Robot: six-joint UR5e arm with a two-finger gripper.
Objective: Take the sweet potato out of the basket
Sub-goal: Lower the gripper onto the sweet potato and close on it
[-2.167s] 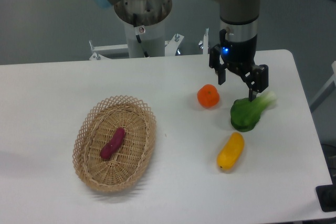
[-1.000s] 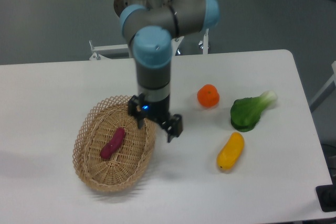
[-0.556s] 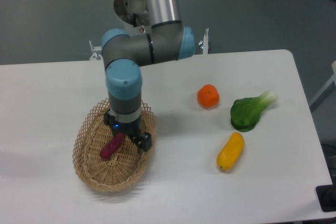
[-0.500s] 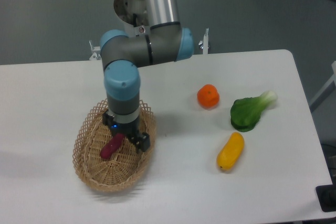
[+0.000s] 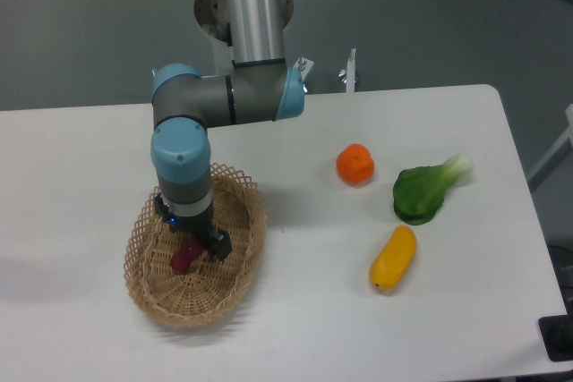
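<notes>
Tool [image 5: 193,246] sits low inside the basket [image 5: 240,261], right over the sweet potato [image 5: 183,258], whose lower end shows beneath it. Its jaws have not closed on the tuber yet; they are open. Judging by this, the grasp is in hand; next comes a firm close, then a straight lift clear of the rim.

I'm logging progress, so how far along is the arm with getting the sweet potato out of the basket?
Done: the claw has been brought down inside the basket, right over the sweet potato. In hand: closing in for the grasp; only the tuber's lower end shows beneath the claw, which is still open. Left: the lift, since the sweet potato sits on the basket floor.
</notes>
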